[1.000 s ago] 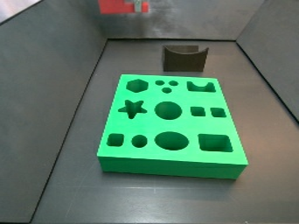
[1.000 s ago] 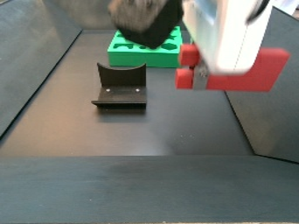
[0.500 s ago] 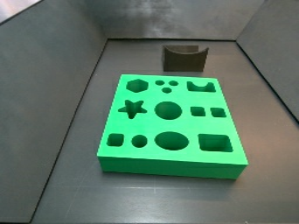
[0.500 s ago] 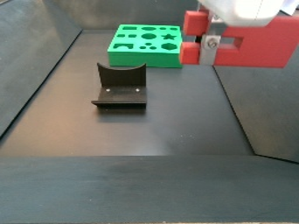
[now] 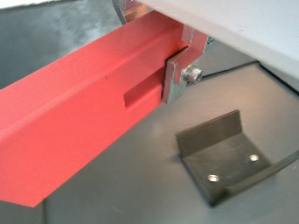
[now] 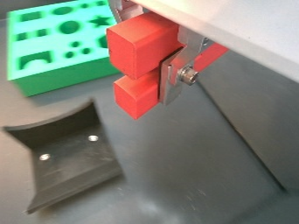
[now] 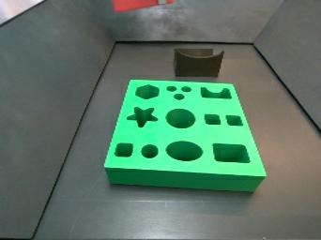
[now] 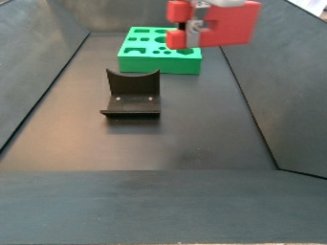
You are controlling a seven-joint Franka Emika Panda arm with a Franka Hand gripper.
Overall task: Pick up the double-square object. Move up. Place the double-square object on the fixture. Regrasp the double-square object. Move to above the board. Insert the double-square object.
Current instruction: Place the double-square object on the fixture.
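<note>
While the gripper (image 6: 176, 74) hangs high in the air, its flat silver fingers (image 5: 176, 77) pinch the double-square object (image 6: 142, 63), a flat oblong red plastic block. In a wrist view the two square prongs of the block show at its end, one over the other, next to a silver finger (image 6: 170, 79). In a side view the gripper (image 8: 194, 29) and red block (image 8: 228, 23) sit near the upper edge, over the far part of the dark bench (image 8: 192, 124), close to the board (image 8: 159, 50). In a side view only a bit of the red block (image 7: 145, 4) shows at the top edge. The board (image 7: 185, 132), a large bright green thick slab with star, hexagon, circle and square holes, lies flat on the bench. The fixture (image 8: 130, 94), a small dark L-shaped bracket with a curved notch, stands apart from the board, nothing on it. It shows in both wrist views (image 5: 222, 156) (image 6: 65, 162) below the gripper and off to one side.
</note>
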